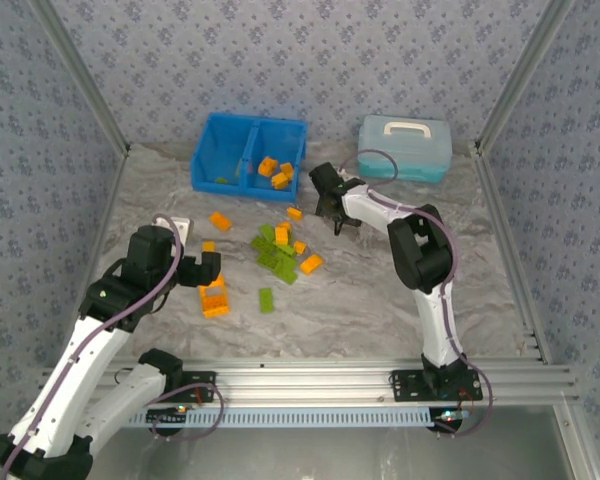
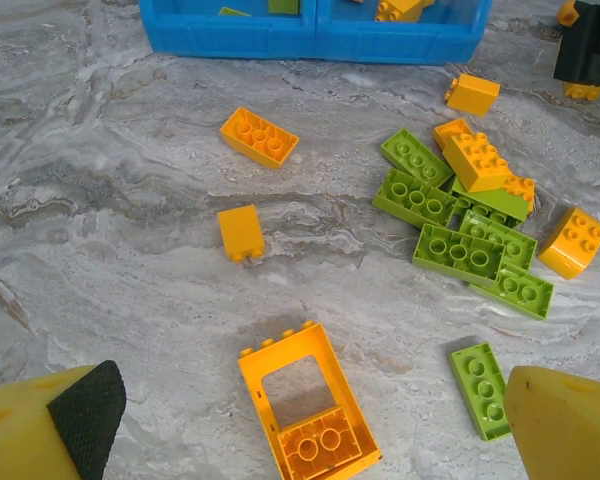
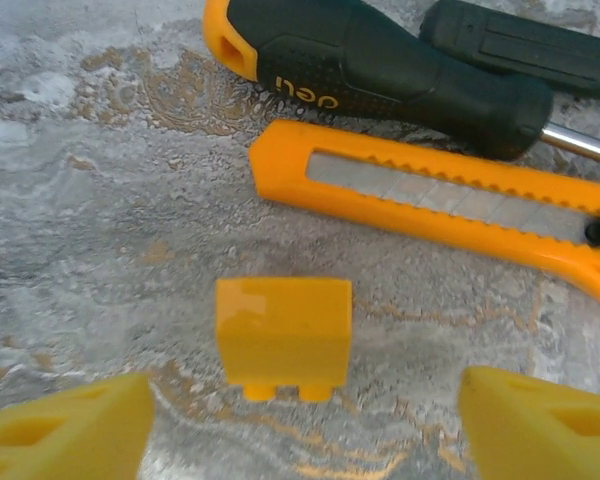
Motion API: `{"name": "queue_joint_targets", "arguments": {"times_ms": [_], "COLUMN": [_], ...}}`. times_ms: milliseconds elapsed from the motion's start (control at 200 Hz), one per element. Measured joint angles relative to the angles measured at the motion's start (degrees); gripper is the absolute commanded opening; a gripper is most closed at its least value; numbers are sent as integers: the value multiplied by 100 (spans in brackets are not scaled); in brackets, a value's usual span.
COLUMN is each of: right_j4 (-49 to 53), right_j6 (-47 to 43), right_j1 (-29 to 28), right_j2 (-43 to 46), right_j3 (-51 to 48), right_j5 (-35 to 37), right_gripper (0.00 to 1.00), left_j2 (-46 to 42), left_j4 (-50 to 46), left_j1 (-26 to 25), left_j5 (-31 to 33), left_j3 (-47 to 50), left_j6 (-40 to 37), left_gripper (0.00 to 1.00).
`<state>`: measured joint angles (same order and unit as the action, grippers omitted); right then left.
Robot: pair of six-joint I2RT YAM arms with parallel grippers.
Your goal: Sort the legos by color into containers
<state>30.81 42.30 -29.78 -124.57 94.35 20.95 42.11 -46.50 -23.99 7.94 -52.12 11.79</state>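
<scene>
Right gripper (image 3: pixel 305 425) gapes above orange brick (image 3: pixel 283 335); knife (image 3: pixel 450 195) close beyond.

The bright blue bin (image 1: pixel 202 165) stood open. Its right compartment (image 1: pixel 282 140) held several orange bricks (image 1: pixel 276 172). In front of the bin, lime green bricks (image 1: pixel 275 258) lay heaped with a few orange ones, others scattered around. The large orange block (image 1: pixel 214 297) lay farthest from the bin.
</scene>
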Motion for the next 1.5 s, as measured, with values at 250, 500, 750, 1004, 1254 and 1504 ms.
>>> {"name": "queue_joint_targets", "arguments": {"times_ms": [250, 500, 750, 1004, 1254, 1504], "right_j4": [-136, -254, -365, -599, -470, 164], "right_j6": [-90, -404, -837, -1506, -2100, -2398], "right_j1": [57, 57, 9, -470, -772, -568], "right_j2": [-214, -223, 352, 1558, 459, -1862], "right_j3": [7, 11, -291, -199, 2168, 5241], "right_j5": [-122, -120, -131, -236, -487, -776], "right_gripper": [46, 34, 31, 34, 34, 38], "left_j2": [0, 0, 2, 0, 0, -22], "left_j4": [0, 0, 0, 2, 0, 0], "left_j1": [0, 0, 0, 0, 11, 11], "left_j5": [0, 2, 2, 7, 24, 50], "left_j3": [2, 2, 2, 7, 9, 11], "left_j6": [0, 0, 0, 0, 0, 0], "left_gripper": [99, 99, 99, 99, 99, 99]}}
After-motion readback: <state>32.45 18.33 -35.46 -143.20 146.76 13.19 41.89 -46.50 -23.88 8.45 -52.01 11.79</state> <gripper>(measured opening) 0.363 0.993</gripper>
